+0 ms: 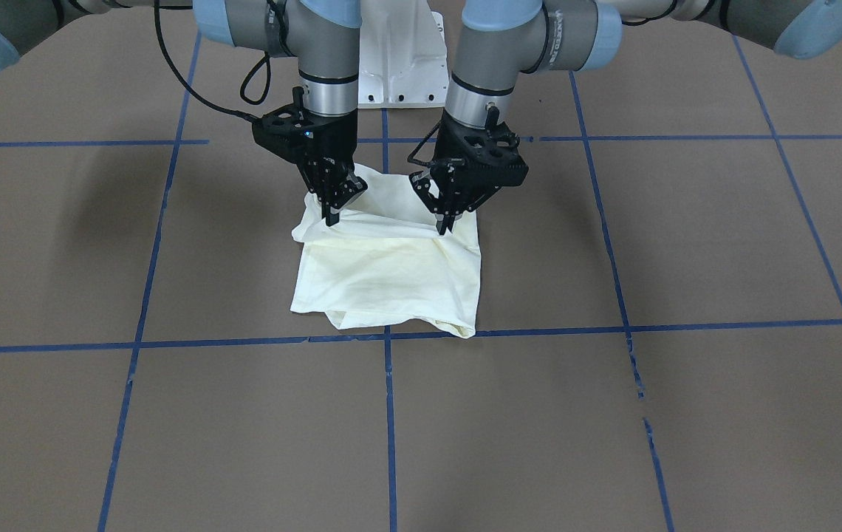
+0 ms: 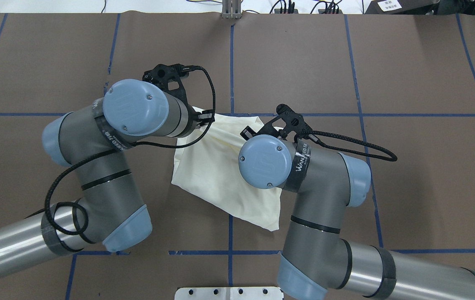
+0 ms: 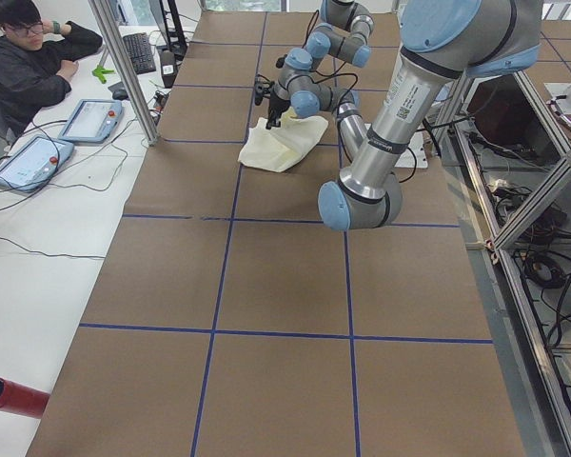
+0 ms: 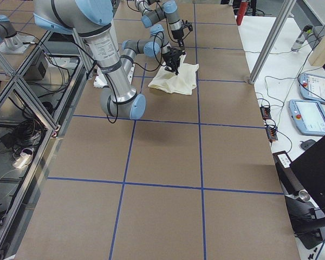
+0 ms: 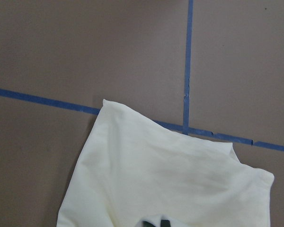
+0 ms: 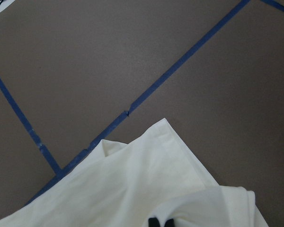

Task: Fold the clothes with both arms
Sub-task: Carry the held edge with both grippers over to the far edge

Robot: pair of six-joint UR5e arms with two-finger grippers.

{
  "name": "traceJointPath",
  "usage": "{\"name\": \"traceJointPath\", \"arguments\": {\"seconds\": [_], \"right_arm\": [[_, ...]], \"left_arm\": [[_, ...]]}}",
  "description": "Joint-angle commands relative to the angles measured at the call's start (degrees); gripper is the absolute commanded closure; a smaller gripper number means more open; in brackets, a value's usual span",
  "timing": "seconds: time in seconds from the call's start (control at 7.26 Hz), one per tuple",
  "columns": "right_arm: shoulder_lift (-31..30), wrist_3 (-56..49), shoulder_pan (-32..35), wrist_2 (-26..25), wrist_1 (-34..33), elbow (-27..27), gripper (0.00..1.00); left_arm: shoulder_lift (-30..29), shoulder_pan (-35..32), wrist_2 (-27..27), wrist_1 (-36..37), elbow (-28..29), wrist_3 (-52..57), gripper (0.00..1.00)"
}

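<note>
Shirt: cream, plain side up, folded to a rough square, lying on the table against a blue tape line.
Left gripper: pinching a raised fold of the shirt.
Right gripper: pinching the same fold, other end.
Fold: stretched between both grippers.

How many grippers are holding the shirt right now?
2. The left gripper pinches the shirt at one corner of its robot-side edge; the right gripper pinches the other corner.
</note>
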Motion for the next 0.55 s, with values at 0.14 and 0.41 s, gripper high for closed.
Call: {"name": "traceJointPath", "arguments": {"seconds": [0.14,0.41], "right_arm": [[2.2,-2.9,4.1,1.5,13.7,-13.7,1.00],[2.3,-4.4,4.7,2.4,13.9,-14.5,1.00]], "left_arm": [[-2.5,-1.5,0.3,-8.9,12.4,2.6,1.00],[-2.5,-1.5,0.3,-10.0,15.4,3.1,1.00]]}}
